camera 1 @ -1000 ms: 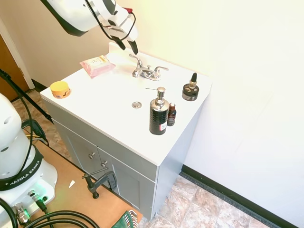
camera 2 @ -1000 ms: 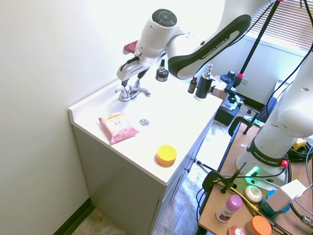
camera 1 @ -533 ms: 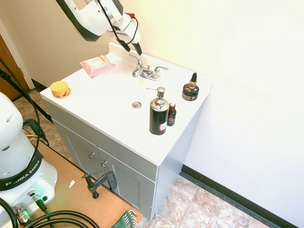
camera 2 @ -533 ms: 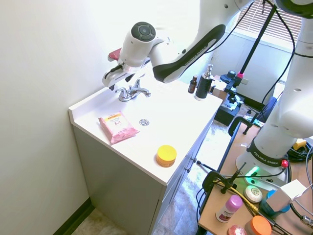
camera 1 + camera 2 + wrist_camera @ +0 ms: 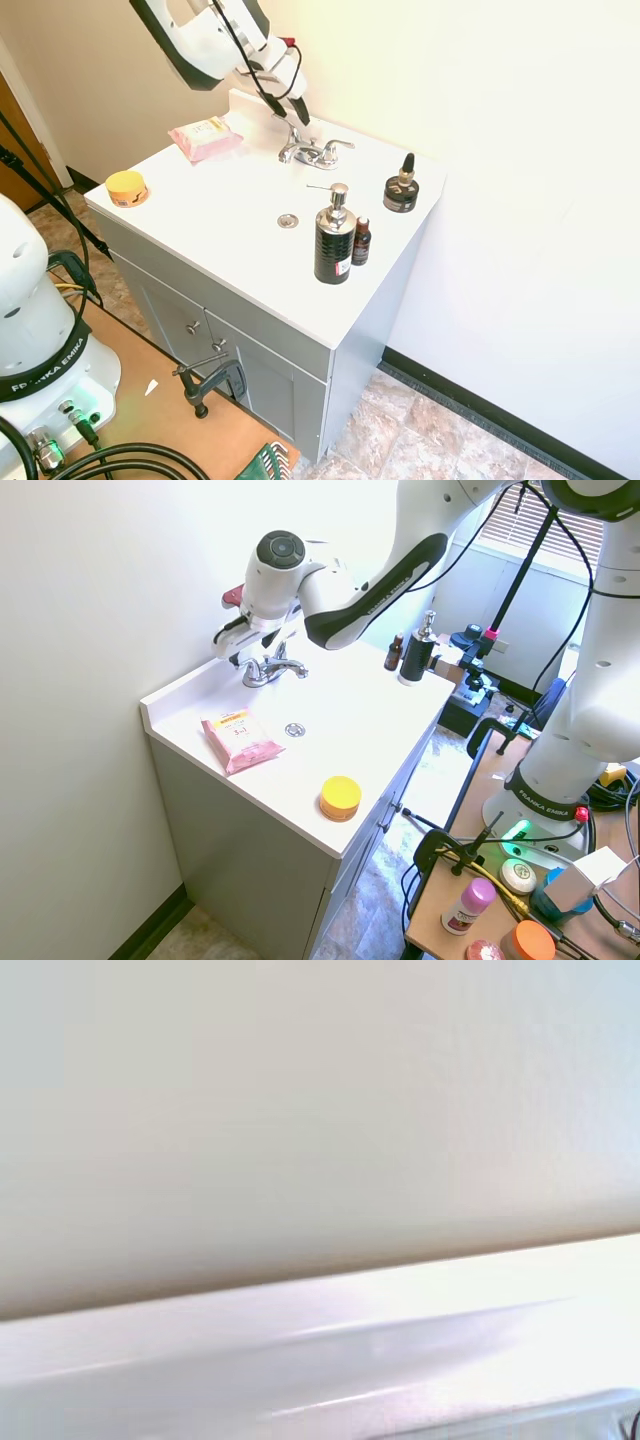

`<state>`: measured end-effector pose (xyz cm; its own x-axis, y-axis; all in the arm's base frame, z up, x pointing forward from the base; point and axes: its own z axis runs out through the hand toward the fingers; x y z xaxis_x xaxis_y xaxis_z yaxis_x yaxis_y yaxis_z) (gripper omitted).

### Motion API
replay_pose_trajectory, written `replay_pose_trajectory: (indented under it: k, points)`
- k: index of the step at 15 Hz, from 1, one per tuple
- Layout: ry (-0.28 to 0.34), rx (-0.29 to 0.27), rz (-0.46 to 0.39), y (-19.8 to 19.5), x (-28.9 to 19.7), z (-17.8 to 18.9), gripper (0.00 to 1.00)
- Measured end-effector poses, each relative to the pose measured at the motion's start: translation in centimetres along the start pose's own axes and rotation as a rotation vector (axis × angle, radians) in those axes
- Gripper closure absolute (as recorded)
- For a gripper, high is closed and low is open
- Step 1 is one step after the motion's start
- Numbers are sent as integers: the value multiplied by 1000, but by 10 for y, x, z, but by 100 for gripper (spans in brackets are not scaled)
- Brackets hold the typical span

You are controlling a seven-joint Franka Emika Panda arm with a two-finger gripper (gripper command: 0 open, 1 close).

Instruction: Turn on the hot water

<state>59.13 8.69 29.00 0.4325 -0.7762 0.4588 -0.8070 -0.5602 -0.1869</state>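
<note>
- Faucet (image 5: 312, 151) stands at the vanity top's (image 5: 230, 200) back edge, near the wall; no water running.
- Gripper (image 5: 288, 104) hovers just above the lever handle (image 5: 285, 127) nearer the wipes pack (image 5: 205, 137), fingers parted, holding nothing.
- Contact with the lever: cannot tell from either outside view.
- Chrome lever likely stiff and slick; push near its tip.

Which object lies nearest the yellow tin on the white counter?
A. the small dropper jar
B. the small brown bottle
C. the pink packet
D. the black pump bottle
C: the pink packet lies on the same end of the counter as the yellow tin, while the pump bottle, the small brown bottle and the dropper jar stand at the far end.
</note>
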Motion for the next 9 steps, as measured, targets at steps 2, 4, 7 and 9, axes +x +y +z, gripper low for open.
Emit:
replay_pose_trajectory:
  k: [2,4,7,9]
  points:
    - [-72,-54,-14,5,-4,2,0]
    - [-100,-119,-35,9,-6,-4,0]
    - [-69,-181,-43,17,1,-16,0]
    - [-56,-230,-36,25,8,-15,0]
